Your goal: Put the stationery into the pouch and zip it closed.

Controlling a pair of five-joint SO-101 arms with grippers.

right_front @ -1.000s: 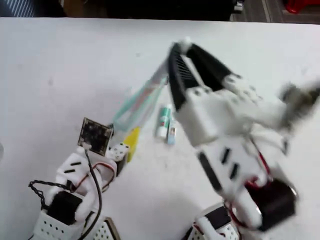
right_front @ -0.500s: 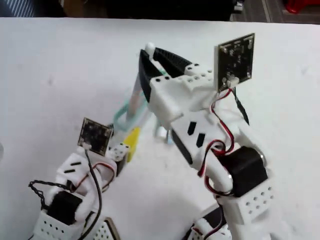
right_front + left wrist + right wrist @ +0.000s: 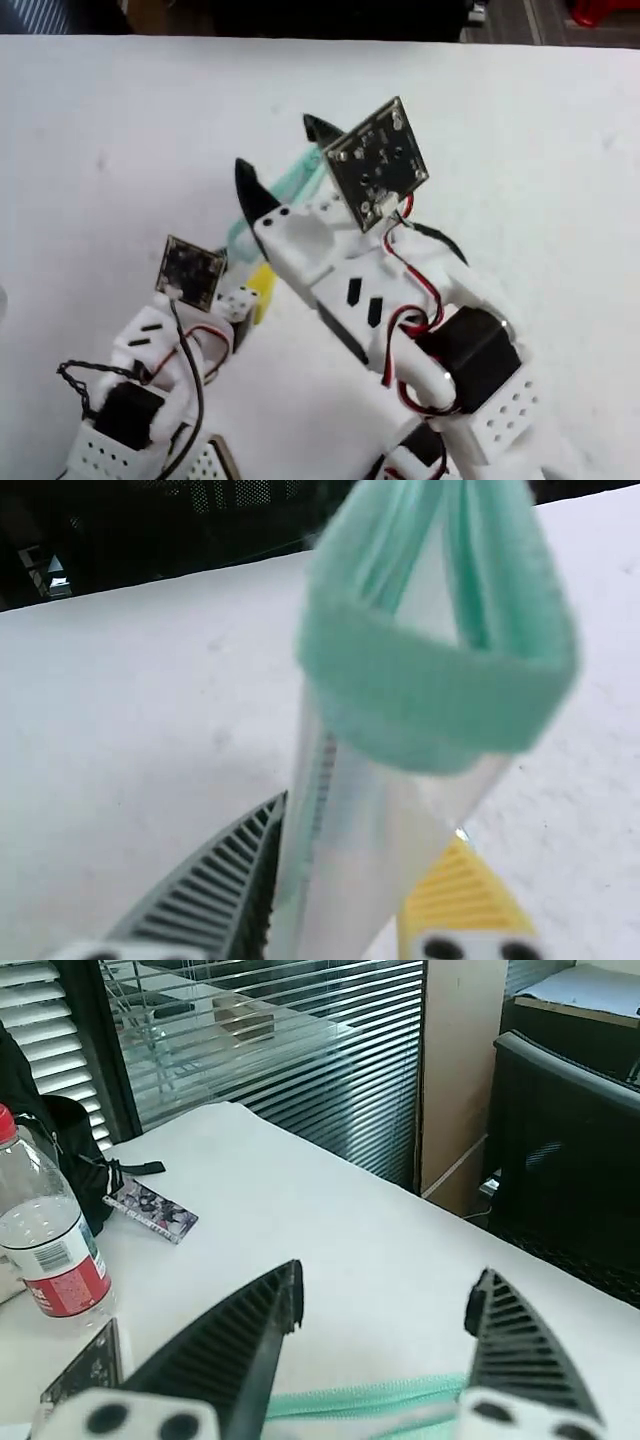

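Mint-green zip band (image 3: pixel 430 695) on a clear plastic pouch (image 3: pixel 350 780): see-through body, with the green strip looped over at its far end. The left gripper (image 3: pixel 365 830) is clamped on the pouch, with a black ribbed finger (image 3: pixel 215 880) on 1 side and a yellow finger (image 3: pixel 465 900) on the other, both touching the plastic.

In the high view the pouch (image 3: pixel 300 178) sits about mid-table, running from the left gripper toward the far edge, partly under the right arm (image 3: pixel 340 290). The right gripper (image 3: pixel 388 1275) has its jaws wide apart, holds nothing and hovers just above the green zip line.

The table (image 3: pixel 120 120) is white. Right wrist view: 1 water bottle (image 3: pixel 45 1230) with a red label, a black bag (image 3: pixel 70 1150) just behind it, and a printed card (image 3: pixel 150 1210) lying flat on the table. Beyond the table's edge are window blinds (image 3: pixel 280 1050) and a black chair (image 3: pixel 570 1140).
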